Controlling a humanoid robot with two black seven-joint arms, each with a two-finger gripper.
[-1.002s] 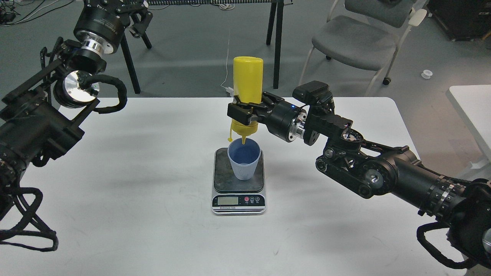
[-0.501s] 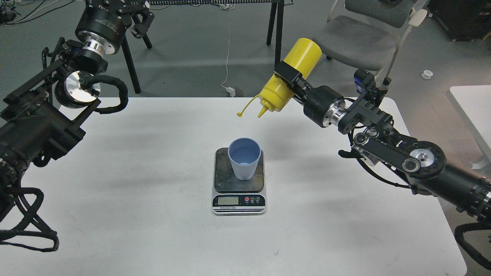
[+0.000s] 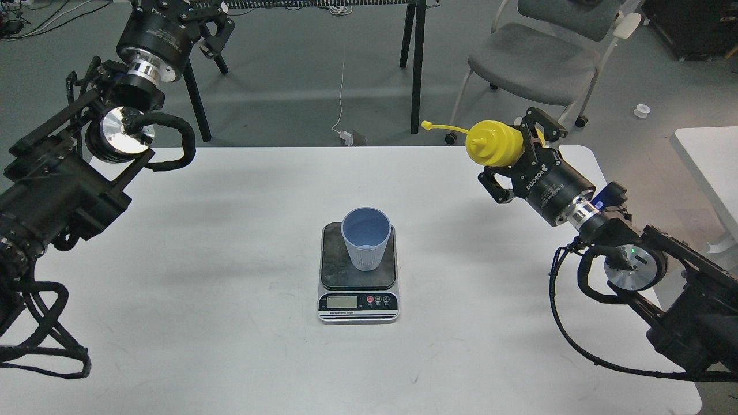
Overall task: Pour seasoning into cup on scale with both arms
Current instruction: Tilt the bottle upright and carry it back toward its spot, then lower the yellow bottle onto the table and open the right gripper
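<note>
The seasoning (image 3: 493,143), a yellow squeeze bottle, is held above the far right part of the white worktop (image 3: 230,323), well apart from the cup and off to its right. Only its ribbed shoulder and pointed nozzle show, the nozzle aimed up toward the camera, and its thin tethered cap (image 3: 427,125) sticks out to the left on a yellow strap. The right tool (image 3: 516,157) is clenched on the bottle, one black finger showing above and behind the yellow body and another below it, with the rest of the bottle hidden behind the tool's round black housing. The right arm (image 3: 628,265) runs from there down to the lower right corner, trailing a looped cable bundle. The light blue cup (image 3: 366,238) stands upright on the dark platform of the scale (image 3: 358,271), toward the platform's rear half; whether anything lies in its blue interior cannot be made out. The scale sits near the middle of the worktop, its silver front with display and small buttons facing the camera. The left tool (image 3: 199,14) is raised at the top left, past the worktop's far edge, largely cut off by the frame, so I cannot tell whether it is released or clenched. Beyond the worktop, a grey chair (image 3: 539,57) stands on the grey floor.
</note>
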